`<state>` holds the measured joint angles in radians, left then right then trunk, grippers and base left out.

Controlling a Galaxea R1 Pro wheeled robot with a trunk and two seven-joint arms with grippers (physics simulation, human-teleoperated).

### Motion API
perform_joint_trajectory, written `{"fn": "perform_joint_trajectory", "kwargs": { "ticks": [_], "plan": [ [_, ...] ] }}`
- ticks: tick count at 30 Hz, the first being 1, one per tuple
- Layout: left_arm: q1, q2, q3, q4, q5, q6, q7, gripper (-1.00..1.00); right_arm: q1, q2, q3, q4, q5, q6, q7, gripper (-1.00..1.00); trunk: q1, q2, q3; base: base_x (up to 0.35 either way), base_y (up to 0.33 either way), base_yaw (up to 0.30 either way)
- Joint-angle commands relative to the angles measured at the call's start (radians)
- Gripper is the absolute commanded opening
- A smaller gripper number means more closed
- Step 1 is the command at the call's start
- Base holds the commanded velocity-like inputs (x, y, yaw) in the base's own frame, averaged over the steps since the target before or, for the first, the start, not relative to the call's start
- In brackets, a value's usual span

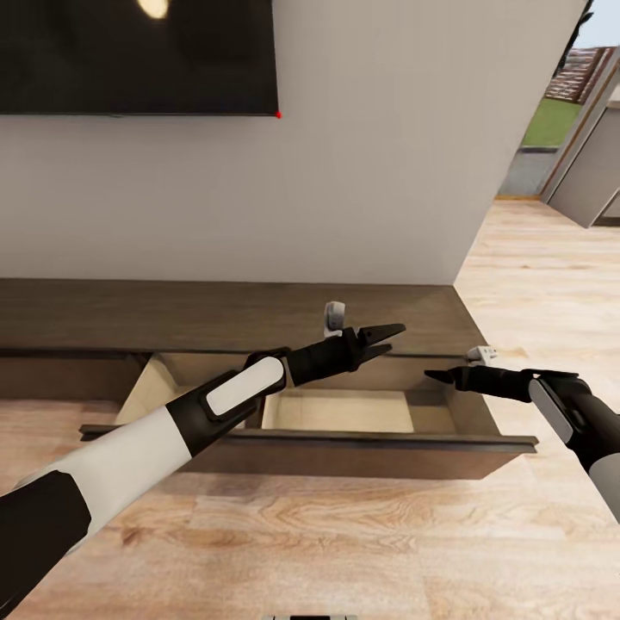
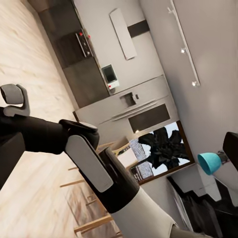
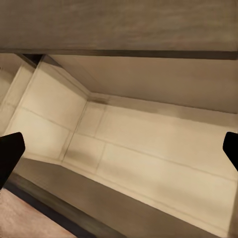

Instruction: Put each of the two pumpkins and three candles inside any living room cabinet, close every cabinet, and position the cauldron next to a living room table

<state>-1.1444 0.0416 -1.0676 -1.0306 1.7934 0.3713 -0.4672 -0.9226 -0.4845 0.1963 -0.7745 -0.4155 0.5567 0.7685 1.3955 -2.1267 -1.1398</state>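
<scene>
Since the cabinet (image 1: 258, 314) drawer (image 1: 344, 412) stands pulled out with its pale inside bare, it looks ready to take pumpkins or candles (none seen here). Left end effector (image 1: 379, 338) hangs over the drawer's back edge, fingers parted, empty. Right end effector (image 1: 441, 375) is near the drawer's right end, aimed inward; the right wrist view shows its fingertips (image 3: 10, 151) wide apart over the bare drawer floor, grasping nothing. TV (image 1: 138, 56) on the wall above.

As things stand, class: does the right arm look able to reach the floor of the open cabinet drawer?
Probably yes. The right gripper hangs open over the drawer, whose pale floor lies bare beneath its fingertips, with nothing between them.
</scene>
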Motion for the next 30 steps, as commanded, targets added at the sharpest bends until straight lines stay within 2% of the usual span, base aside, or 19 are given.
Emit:
{"fn": "perform_joint_trajectory", "kwargs": {
  "ticks": [1, 30],
  "plan": [
    [0.0, 0.0, 0.0, 0.0, 0.0, 0.0, 0.0, 1.0, 0.0, 0.0, 0.0, 0.0, 0.0, 0.0, 0.0, 1.0, -0.004, 0.007, 0.003, 0.0, 0.0, 0.0],
    [0.0, 0.001, 0.002, 0.0, 0.0, 0.0, -0.001, 1.0, 0.001, 0.007, 0.002, 0.003, 0.004, -0.004, -0.003, 1.0, -0.115, 0.21, 0.094, 0.0, 0.0, 0.0]
  ]
}}
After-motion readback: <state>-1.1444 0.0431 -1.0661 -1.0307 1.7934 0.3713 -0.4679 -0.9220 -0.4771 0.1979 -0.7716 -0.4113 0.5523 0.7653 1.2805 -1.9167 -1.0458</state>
